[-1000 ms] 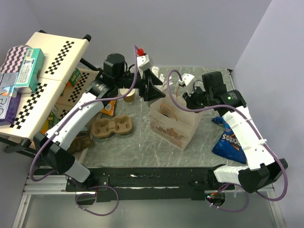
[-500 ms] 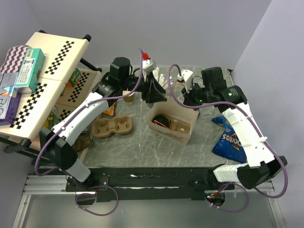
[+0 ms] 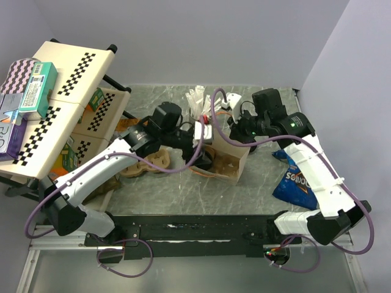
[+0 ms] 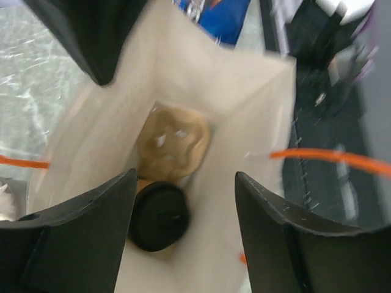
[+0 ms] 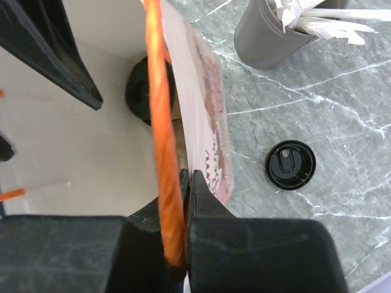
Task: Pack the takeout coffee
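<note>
Below the left hand (image 4: 184, 183), whose fingers (image 4: 79, 238) stand apart and empty over the open paper bag (image 4: 244, 122), one lidded coffee cup (image 4: 159, 215) stands on the bag floor beside a blurred, unidentifiable tan object (image 4: 173, 144). The right hand (image 5: 186, 178) is clamped on the bag's rim. Beside it on the surface (image 5: 317, 110): one loose black lid (image 5: 290, 165) and one grey cup of white sticks (image 5: 269, 33), partly cut off. A blue chip bag (image 3: 294, 183) reads Doritos.
</note>
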Available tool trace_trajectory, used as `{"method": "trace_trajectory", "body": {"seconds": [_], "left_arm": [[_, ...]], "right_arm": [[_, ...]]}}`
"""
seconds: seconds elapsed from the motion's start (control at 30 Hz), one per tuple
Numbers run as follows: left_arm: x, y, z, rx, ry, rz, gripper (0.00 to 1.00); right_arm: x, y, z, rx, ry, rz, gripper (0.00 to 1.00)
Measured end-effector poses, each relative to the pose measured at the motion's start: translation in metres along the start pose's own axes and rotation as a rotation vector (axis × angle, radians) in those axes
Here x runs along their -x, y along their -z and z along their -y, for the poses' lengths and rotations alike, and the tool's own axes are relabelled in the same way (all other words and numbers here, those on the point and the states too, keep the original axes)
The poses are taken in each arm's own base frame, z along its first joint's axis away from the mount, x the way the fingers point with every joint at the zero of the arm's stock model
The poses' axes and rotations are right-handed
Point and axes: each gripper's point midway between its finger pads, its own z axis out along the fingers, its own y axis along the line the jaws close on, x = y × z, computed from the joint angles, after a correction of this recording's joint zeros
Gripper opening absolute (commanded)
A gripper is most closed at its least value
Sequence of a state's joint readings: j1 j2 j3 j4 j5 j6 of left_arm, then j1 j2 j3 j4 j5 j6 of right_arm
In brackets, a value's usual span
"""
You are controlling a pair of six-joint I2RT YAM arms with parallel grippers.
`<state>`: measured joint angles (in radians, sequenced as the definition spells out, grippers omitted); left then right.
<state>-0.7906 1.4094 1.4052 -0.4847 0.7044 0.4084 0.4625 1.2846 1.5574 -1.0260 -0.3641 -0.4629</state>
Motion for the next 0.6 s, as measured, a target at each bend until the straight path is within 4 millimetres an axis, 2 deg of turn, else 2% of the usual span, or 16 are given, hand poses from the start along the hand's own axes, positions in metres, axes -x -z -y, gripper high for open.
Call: {"method": "trace_trajectory", "body": {"seconds": [0.23, 0.4, 0.6], "left_arm": [[-0.039, -0.011, 0.007, 0.025, -0.212, -0.172, 0.76], [-0.055, -0.015, 0.007, 0.027, -0.347, -0.274, 0.77], [-0.073, -0.026, 0.007, 0.024, -0.445, -0.376, 0.80]], "right_arm": [[0.001, 0.010, -0.006, -0.008, -0.004, 0.027, 0.00], [0.003, 0.015, -0.017, 0.003, 0.023, 0.049, 0.00], [-0.003, 0.011, -0.034, 0.033, 0.059, 0.050, 0.00]]}}
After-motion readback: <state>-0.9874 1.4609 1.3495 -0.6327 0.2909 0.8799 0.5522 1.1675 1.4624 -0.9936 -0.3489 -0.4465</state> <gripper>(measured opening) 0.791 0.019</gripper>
